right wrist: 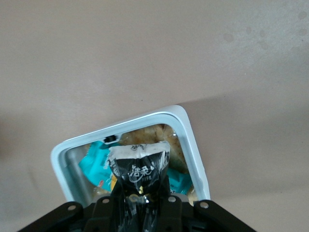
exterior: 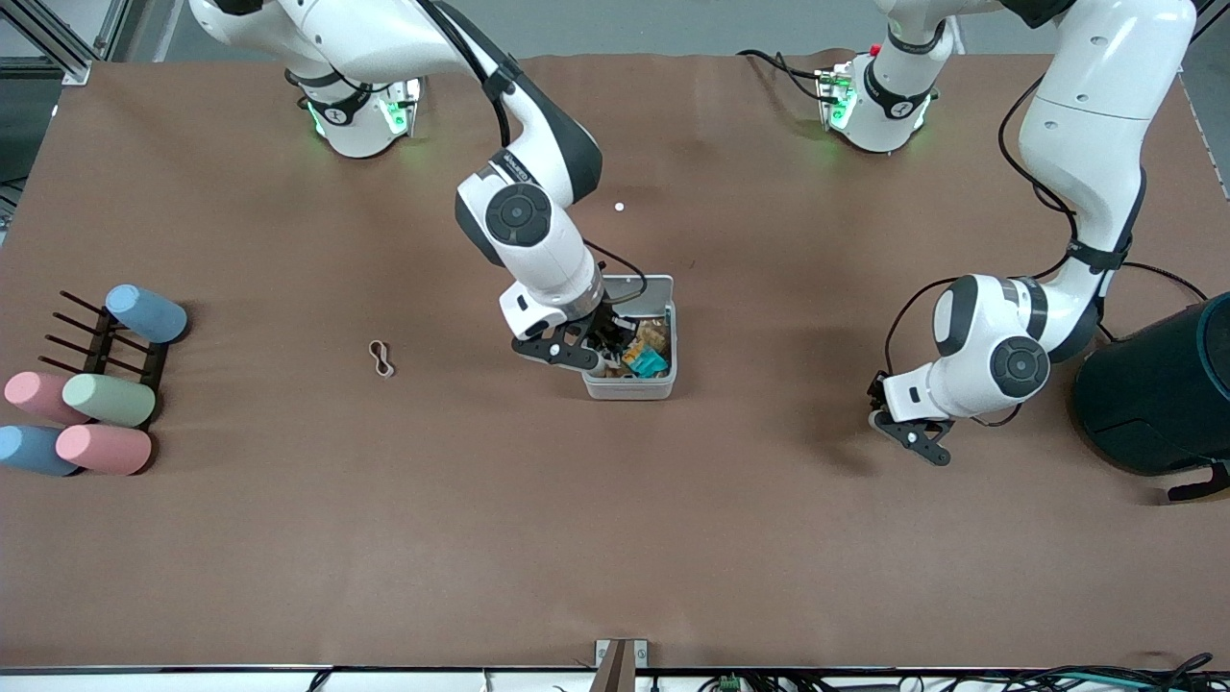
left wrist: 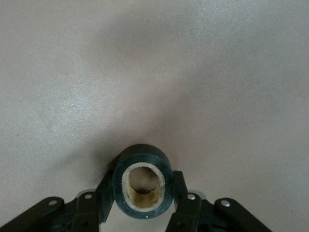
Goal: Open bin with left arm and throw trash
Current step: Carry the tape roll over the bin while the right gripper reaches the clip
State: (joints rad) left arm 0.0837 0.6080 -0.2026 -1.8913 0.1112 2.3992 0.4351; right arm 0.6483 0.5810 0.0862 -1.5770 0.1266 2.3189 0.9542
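Note:
The white-grey bin (exterior: 629,387) stands mid-table with its lid up on the side toward the robots' bases. Teal and yellow wrappers lie inside it. My right gripper (exterior: 601,354) hangs over the open bin and is shut on the black packet (right wrist: 140,166) with white print; the right wrist view shows that gripper (right wrist: 140,203) above the bin's rim (right wrist: 188,140). My left gripper (exterior: 913,440) is over bare table toward the left arm's end. In the left wrist view it (left wrist: 142,193) is closing on the black tape roll (left wrist: 142,154). The beige rubber band (exterior: 381,358) lies on the table toward the right arm's end.
A large dark teal cylinder (exterior: 1163,394) stands at the left arm's end, close to the left arm. Pastel cups (exterior: 101,399) lie on a dark rack (exterior: 96,336) at the right arm's end. A small white dot (exterior: 619,206) lies between the bin and the bases.

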